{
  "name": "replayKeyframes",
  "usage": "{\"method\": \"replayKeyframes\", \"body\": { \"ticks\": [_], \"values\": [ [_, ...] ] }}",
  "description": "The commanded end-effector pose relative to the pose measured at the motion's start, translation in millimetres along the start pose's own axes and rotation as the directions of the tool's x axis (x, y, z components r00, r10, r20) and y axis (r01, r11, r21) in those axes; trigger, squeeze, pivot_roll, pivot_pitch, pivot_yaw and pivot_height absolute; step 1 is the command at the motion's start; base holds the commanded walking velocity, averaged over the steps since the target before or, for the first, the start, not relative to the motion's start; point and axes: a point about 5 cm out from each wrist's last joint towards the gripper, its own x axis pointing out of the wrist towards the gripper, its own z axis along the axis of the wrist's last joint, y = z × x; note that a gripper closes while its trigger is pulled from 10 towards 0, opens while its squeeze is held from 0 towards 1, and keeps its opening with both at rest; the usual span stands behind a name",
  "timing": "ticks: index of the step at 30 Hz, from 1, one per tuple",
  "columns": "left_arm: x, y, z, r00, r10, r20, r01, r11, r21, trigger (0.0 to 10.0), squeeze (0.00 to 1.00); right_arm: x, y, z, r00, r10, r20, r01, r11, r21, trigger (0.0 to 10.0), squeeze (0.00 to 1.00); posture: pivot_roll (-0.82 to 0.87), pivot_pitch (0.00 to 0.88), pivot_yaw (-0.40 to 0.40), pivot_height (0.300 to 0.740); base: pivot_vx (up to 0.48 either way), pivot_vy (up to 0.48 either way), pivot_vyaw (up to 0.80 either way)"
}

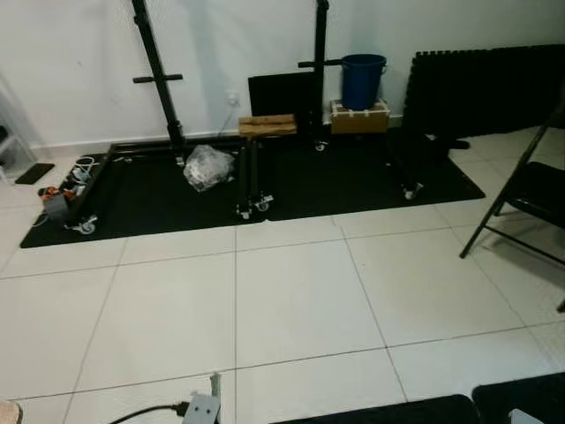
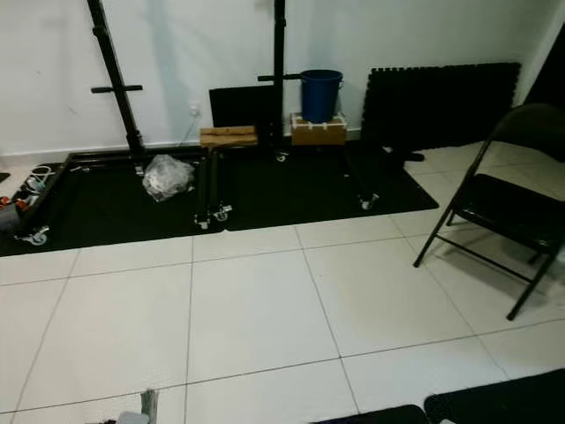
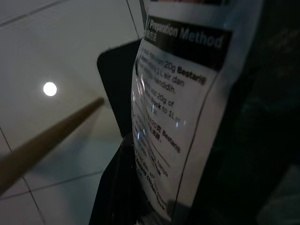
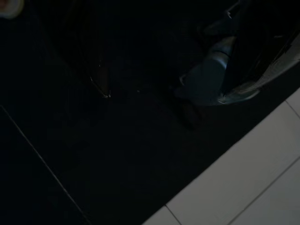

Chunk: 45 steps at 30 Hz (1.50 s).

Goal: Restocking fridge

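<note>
The packet (image 3: pixel 178 122) in the left wrist view carries a black band with the white heading "Preparation Method" after a slash. Below it, small black print on white includes "20g Bestari" and "20g of … stock to 1L"; the remaining lines are too blurred to read.

Blue bucket (image 1: pixel 363 79) on wooden crate (image 1: pixel 359 117), crumpled plastic bag (image 1: pixel 208 167) on black mat (image 1: pixel 353 177), folding chair (image 2: pixel 508 208) nearby
</note>
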Motion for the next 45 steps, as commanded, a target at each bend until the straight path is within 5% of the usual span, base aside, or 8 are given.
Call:
{"method": "replayKeyframes", "body": {
  "ticks": [1, 28, 45],
  "values": [
    [2.1, -5.7, 8, 1.000, -0.013, 0.028, 0.013, 1.000, -0.003, 10.0, 0.00, -1.1, -4.4, -3, 1.000, -0.010, -0.015, 0.010, 1.000, 0.005, 10.0, 0.00, 0.00, 0.000, -0.002, 0.740, 0.000, 0.000, -0.78],
    [2.3, -4.1, 11, 0.999, -0.017, 0.030, 0.016, 0.999, 0.043, 10.0, 0.00, -1.6, -6.0, -6, 0.999, -0.014, -0.036, 0.014, 1.000, -0.009, 10.0, 0.00, 0.01, 0.000, -0.002, 0.740, 0.000, 0.000, -0.79],
    [-1.6, 18.2, 8, 0.998, 0.052, 0.024, -0.051, 0.998, -0.023, 10.0, 0.00, -3.5, -9.0, -15, 0.998, -0.017, -0.056, 0.016, 1.000, -0.018, 10.0, 0.00, 0.01, 0.000, -0.002, 0.740, 0.000, 0.000, -0.79]
  ]
}}
